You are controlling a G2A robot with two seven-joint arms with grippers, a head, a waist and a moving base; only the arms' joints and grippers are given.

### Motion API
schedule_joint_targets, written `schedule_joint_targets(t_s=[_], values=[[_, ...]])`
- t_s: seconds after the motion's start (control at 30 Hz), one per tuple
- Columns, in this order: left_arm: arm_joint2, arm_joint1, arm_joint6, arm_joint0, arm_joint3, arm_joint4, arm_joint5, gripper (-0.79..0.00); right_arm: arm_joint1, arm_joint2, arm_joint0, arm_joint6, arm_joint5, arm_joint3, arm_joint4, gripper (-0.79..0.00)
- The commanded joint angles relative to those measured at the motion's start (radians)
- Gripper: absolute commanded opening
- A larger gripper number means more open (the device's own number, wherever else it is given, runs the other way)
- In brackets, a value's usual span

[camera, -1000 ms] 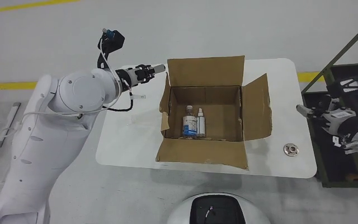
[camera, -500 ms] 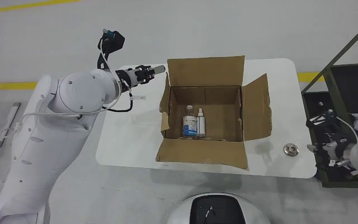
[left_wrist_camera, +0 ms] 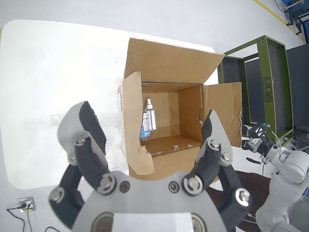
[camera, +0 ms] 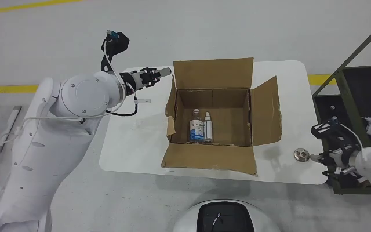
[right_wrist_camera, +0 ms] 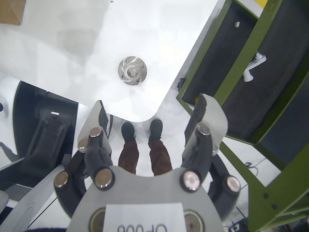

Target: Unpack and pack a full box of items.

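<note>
Box: cardboard box (camera: pixel 214 116) sits mid-surface (camera: pixel 133 145), top open, all 4 flaps folded outward. The 9 o'clock flap has a ragged, torn edge.
Contents: 2 items on the box floor, toward its 9 o'clock wall.
Bottle 1: blue-label bottle (camera: pixel 196 129), clear body, cap toward 12 o'clock.
Bottle 2: slim white spray bottle (camera: pixel 208 127), touching the blue-label bottle on its 3 o'clock side, nozzle also toward 12 o'clock. Both look to be lying flat.
Left pincer (left_wrist_camera: pixel 147 107): in the top view it is at 10 o'clock of the box, just outside that corner, near the surface's 12 o'clock edge. Fingers are spread wide with nothing between them. Its wrist view looks straight into the box opening, with both bottles visible past the torn flap.
Flange: round metal flange (camera: pixel 301 154) lies flat on the surface near its 4 o'clock corner, at 4 o'clock of the box and apart from it.
Right pincer (right_wrist_camera: pixel 152 101): fingertips reach in over the surface edge, close at 3 o'clock of the metal flange, with the hand behind them over the edge and the green rack (camera: pixel 348 87). Fingers are wide and hold nothing. In its wrist view the flange lies ahead of the fingertips, not between them, with no contact.
Rack: green frame with dark shelves, standing at 3 o'clock of the surface. A small white part (right_wrist_camera: pixel 251 68) lies on a shelf, too small to identify.
</note>
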Motion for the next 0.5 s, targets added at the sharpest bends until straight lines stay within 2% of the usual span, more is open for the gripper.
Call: schedule_joint_targets(t_s=[0.0, 0.17, 0.2, 0.23, 0.27, 0.33, 0.37, 0.43, 0.47], values=[[0.0, 0.0, 0.0, 0.0, 0.0, 0.0, 0.0, 0.0, 0.001, -0.021, 0.001, -0.02, 0.003, 0.027, 0.003, 0.0], [0.0, 0.0, 0.0, 0.0, 0.0, 0.0, 0.0, 0.0, 0.003, -0.096, 0.024, -0.051, 0.006, 0.089, -0.024, 0.0], [0.0, 0.0, 0.0, 0.0, 0.0, 0.0, 0.0, 0.0, 0.003, -0.112, 0.028, -0.054, 0.01, 0.104, -0.028, -0.065], [0.0, 0.0, 0.0, 0.0, 0.0, 0.0, 0.0, 0.0, 0.003, -0.126, 0.033, -0.059, 0.018, 0.121, -0.023, -0.185], [0.0, 0.0, 0.0, 0.0, 0.0, 0.0, 0.0, 0.0, 0.003, -0.137, 0.038, -0.06, 0.023, 0.136, -0.025, -0.228], [0.0, 0.0, 0.0, 0.0, 0.0, 0.0, 0.0, 0.0, 0.003, -0.156, 0.05, -0.066, 0.034, 0.16, -0.044, -0.188], [0.0, 0.0, 0.0, 0.0, 0.0, 0.0, 0.0, 0.0, 0.004, -0.165, 0.054, -0.069, 0.039, 0.171, -0.048, -0.219], [0.0, 0.0, 0.0, 0.0, 0.0, 0.0, 0.0, 0.0, 0.004, -0.177, 0.064, -0.077, 0.045, 0.19, -0.042, -0.329], [0.0, 0.0, 0.0, 0.0, 0.0, 0.0, 0.0, 0.0, 0.005, -0.182, 0.068, -0.079, 0.045, 0.2, -0.044, -0.351]])
